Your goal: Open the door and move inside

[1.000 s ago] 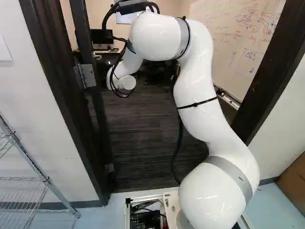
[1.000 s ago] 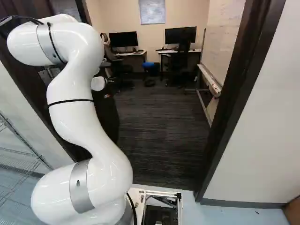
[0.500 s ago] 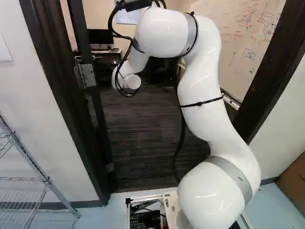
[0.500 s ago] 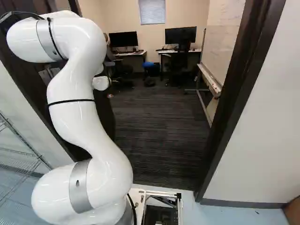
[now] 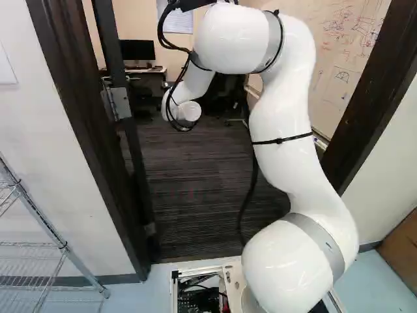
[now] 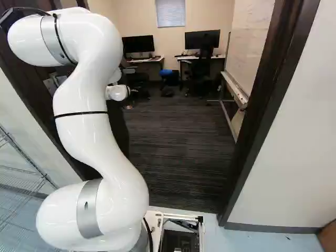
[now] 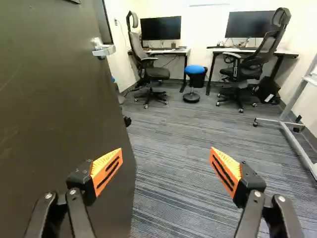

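Observation:
The dark door [image 7: 59, 114] stands swung open into the room, its silver lever handle [image 7: 104, 49] near its free edge. In the left base view, the door [image 5: 130, 130] meets the left side of the doorway at a metal hinge [image 5: 118, 103]. The gripper [image 7: 166, 166] is open in the wrist view, its orange pads wide apart with the door's edge and carpet seen between them. One finger overlaps the door's face in that view; whether it touches cannot be told. The handle lies farther ahead, beyond that finger. Neither base view lets me make out the gripper.
The right door frame [image 6: 262, 105] and left frame [image 5: 85, 130] flank the doorway. A wire shelf [image 5: 49, 228] stands outside to the left. Inside are carpet [image 6: 178, 147], desks with monitors, office chairs [image 7: 255, 54], a blue stool [image 7: 195, 70] and a whiteboard on a wheeled stand [image 7: 297, 144].
The arm's upper part and wrist have shifted rightward in the left base view; in the right base view the wrist has also moved slightly right. The base looks unmoved; the door has swung slightly farther open.

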{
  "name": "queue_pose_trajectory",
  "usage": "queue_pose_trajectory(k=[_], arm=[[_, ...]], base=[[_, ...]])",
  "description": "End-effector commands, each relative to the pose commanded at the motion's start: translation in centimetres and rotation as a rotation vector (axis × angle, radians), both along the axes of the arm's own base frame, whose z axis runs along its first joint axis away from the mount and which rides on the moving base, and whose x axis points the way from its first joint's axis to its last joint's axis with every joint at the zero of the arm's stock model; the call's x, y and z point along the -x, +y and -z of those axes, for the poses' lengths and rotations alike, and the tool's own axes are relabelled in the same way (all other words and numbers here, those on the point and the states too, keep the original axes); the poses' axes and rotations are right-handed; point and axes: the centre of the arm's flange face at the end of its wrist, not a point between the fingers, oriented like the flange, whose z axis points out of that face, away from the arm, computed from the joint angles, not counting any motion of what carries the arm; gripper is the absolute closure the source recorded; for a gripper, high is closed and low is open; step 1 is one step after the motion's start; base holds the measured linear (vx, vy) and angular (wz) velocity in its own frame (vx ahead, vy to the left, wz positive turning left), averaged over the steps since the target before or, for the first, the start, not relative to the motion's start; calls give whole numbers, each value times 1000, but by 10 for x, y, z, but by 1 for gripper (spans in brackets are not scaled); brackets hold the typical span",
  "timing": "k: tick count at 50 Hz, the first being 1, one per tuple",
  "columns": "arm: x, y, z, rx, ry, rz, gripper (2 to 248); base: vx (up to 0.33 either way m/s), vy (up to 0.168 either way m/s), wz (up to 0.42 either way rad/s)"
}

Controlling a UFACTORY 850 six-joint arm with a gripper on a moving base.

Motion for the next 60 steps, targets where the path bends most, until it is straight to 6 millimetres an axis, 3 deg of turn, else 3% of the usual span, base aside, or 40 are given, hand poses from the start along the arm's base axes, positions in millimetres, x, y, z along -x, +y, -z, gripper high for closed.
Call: queue_pose_trajectory(k=[60], arm=[[5, -97, -4, 11, 19, 136, 3]], base=[[0, 0, 0]])
